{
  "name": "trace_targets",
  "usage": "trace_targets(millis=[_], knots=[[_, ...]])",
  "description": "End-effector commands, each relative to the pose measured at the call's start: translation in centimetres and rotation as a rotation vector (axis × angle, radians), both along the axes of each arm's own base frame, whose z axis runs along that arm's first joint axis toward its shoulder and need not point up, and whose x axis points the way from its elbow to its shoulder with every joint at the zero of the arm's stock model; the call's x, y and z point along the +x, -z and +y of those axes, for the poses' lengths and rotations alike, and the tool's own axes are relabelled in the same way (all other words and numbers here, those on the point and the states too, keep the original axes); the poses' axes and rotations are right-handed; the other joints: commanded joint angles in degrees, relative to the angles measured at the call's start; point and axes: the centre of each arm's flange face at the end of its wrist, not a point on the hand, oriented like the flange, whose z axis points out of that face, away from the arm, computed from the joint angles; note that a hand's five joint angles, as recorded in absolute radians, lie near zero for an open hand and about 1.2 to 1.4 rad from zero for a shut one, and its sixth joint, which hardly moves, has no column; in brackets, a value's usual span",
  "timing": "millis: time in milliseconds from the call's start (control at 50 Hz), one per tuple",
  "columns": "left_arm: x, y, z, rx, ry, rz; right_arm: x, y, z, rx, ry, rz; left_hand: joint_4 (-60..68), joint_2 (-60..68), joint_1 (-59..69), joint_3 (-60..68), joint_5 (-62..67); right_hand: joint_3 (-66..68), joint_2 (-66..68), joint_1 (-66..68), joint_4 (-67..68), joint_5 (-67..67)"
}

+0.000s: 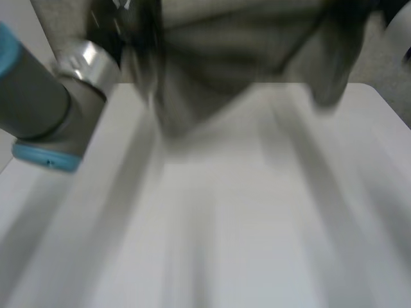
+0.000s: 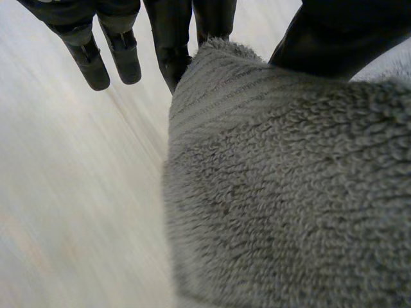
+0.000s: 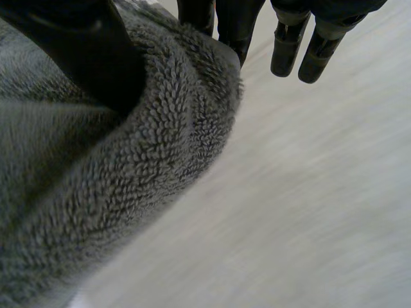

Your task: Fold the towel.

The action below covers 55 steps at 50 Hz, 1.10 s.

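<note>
left arm: grey joint with a light-blue cap at the robot's left in head view, with a silver ring beyond it.
left hand: thumb and nearer fingers clamp an edge of the towel; outer fingers are straight and free.
right hand: thumb and nearer fingers clamp the towel's edge; outer fingers are straight and free.

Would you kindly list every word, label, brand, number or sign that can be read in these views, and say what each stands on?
There are none: no text shows on the grey towel, the white table, the left hand, the right hand or the left arm.
</note>
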Motion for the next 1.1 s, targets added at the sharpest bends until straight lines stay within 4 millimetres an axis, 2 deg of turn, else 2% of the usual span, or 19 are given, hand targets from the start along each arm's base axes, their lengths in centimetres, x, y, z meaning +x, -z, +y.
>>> trace_targets(millis=[20,100,140,160,200,260,300,320,360,380,420,460,620,880,900,920,940,980,1100], knots=[[2.8,-8.1,5.2,-0.353,0.068,0.258,-3.4,-4.9,3.6,-0.185,-0.077,-0.176,-2.7,4.5,7.7,-2.2,4.8,1.1,4.8,5.7,1.7,5.1],[2.5,-5.8,4.8,-0.242,0.067,0.204,-2.6,-1.0,3.6,-0.018,-0.146,-0.085,-2.7,4.5,7.7,-2.2,4.8,1.1,4.8,5.7,1.7,5.1],[1.8,-2.2,4.0,-0.100,0.078,0.123,-2.4,2.8,3.4,0.125,-0.163,-0.014,-2.7,4.5,7.7,-2.2,4.8,1.1,4.8,5.7,1.7,5.1],[1.8,-2.1,4.0,-0.099,0.078,0.122,-2.4,2.8,3.4,0.126,-0.163,-0.013,-2.7,4.5,7.7,-2.2,4.8,1.1,4.8,5.7,1.7,5.1],[1.3,2.2,3.3,0.043,0.094,0.036,-2.1,7.0,3.0,0.241,-0.148,0.064,-2.7,4.5,7.7,-2.2,4.8,1.1,4.8,5.7,1.7,5.1],[1.1,4.2,3.3,0.107,0.107,-0.006,-2.0,9.0,3.3,0.285,-0.143,0.108,-2.7,4.5,7.7,-2.2,4.8,1.1,2.5,3.4,1.7,2.8],[1.0,8.5,3.5,0.232,0.129,-0.077,-2.0,12.8,4.1,0.352,-0.129,0.189,-2.7,4.5,7.7,-2.2,4.8,1.1,0.2,1.1,1.7,0.4],[1.0,8.5,3.5,0.233,0.129,-0.078,-2.0,12.8,4.1,0.353,-0.129,0.190,-2.7,4.5,7.7,-2.2,4.8,1.1,0.2,1.1,1.7,0.4],[1.1,12.2,4.0,0.344,0.140,-0.132,-2.3,16.3,5.4,0.429,-0.133,0.263,-2.7,4.5,7.7,-2.2,4.8,1.1,-4.7,-3.8,1.7,-4.4],[1.1,12.2,4.0,0.344,0.140,-0.132,-2.3,16.3,5.4,0.429,-0.133,0.264,-2.7,4.5,7.7,-2.2,4.8,1.1,-4.7,-3.8,1.7,-4.4],[1.2,13.9,4.3,0.399,0.136,-0.159,-2.3,20.2,6.1,0.529,-0.145,0.315,-2.7,4.5,7.7,-2.2,4.8,1.1,-9.6,-8.7,1.7,-9.3],[1.6,16.9,4.9,0.503,0.123,-0.236,-2.2,21.7,6.4,0.574,-0.155,0.329,-2.7,4.5,7.7,-2.2,4.8,1.1,-8.8,-7.8,1.7,-8.5],[3.4,19.5,5.5,0.599,0.054,-0.407,-2.6,22.5,6.0,0.601,-0.134,0.335,-2.7,4.5,7.7,-2.2,4.8,1.1,-4.6,-3.6,1.7,-4.3],[4.7,18.6,7.4,0.900,0.057,-0.535,-2.5,21.7,6.9,0.729,-0.157,0.349,-2.7,4.5,7.7,-2.2,4.8,1.1,-3.4,-2.5,1.7,-3.1],[4.9,18.4,7.3,0.925,0.050,-0.541,-2.4,21.4,6.8,0.739,-0.161,0.348,-2.7,-3.8,-0.6,-2.2,-3.5,1.1,-4.7,-3.8,1.7,-4.4],[4.9,18.1,7.1,0.919,0.042,-0.538,-2.2,21.1,6.7,0.735,-0.165,0.347,-2.7,-21.2,-18.0,-2.2,-20.9,1.1,-12.5,-11.6,1.7,-12.3],[4.9,18.1,7.1,0.919,0.042,-0.538,-2.2,21.1,6.7,0.735,-0.165,0.347,-2.7,-21.4,-18.2,-2.2,-21.1,1.1,-12.6,-11.7,1.7,-12.4],[4.9,17.9,6.5,0.898,0.015,-0.528,-1.5,20.7,6.4,0.724,-0.169,0.342,-2.7,-68.4,-65.2,-2.2,-65.2,1.1,-69.3,-68.4,1.7,-64.9],[4.7,17.6,6.4,0.879,0.013,-0.522,-1.2,21.0,6.8,0.754,-0.140,0.330,-2.7,-66.3,-63.1,-2.2,-65.2,1.1,-75.2,-74.3,1.7,-64.9]])
